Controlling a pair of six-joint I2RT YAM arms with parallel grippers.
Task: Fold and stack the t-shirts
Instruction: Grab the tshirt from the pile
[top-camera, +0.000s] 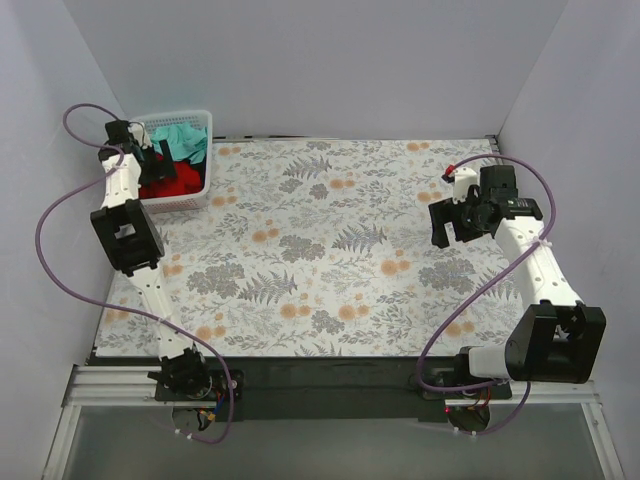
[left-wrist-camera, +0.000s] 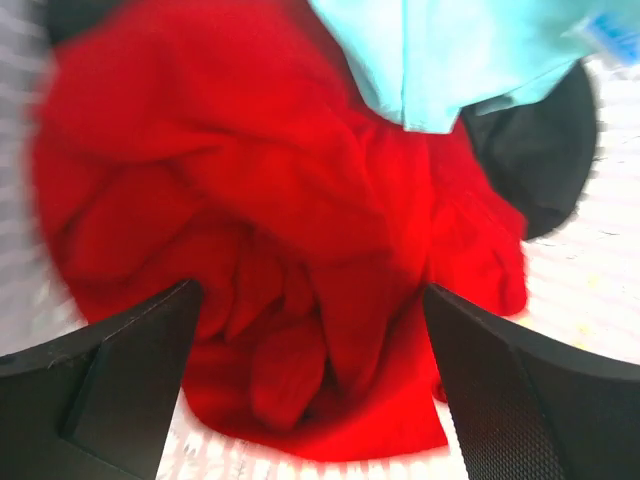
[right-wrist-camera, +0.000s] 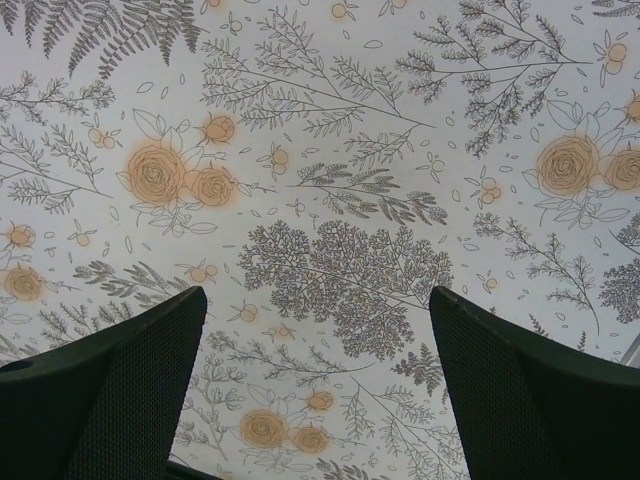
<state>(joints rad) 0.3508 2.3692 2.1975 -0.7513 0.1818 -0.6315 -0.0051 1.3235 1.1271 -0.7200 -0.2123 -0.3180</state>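
Left gripper (left-wrist-camera: 312, 290) is spread wide and grips nothing. Its two dark fingers (left-wrist-camera: 130, 370) stand either side of a bunched fold of the red shirt (left-wrist-camera: 250, 180), just above the cloth. The blurred wrist view does not show whether the tips touch it.

In the top view this gripper (top-camera: 157, 168) reaches down into the basket (top-camera: 203, 190) at the far left corner of the surface (top-camera: 320, 260).

The red shirt (top-camera: 178, 180) lies crumpled and fills most of the near part of the basket. A teal shirt (left-wrist-camera: 460, 50) lies over its far edge, and from above it shows as a pale heap (top-camera: 185, 138) at the far side of the basket. A black shirt (left-wrist-camera: 540, 160) sits beside the red one, partly under the teal one. All three are loose and unfolded. The basket's white lattice wall (left-wrist-camera: 600, 290) shows at the right of the wrist view.

Right gripper (top-camera: 452, 232) hangs well apart from the basket, above the right side of the floral surface. Its fingers (right-wrist-camera: 120, 390) are also parted wide, with only the printed surface (right-wrist-camera: 350, 150) between them. It holds nothing.
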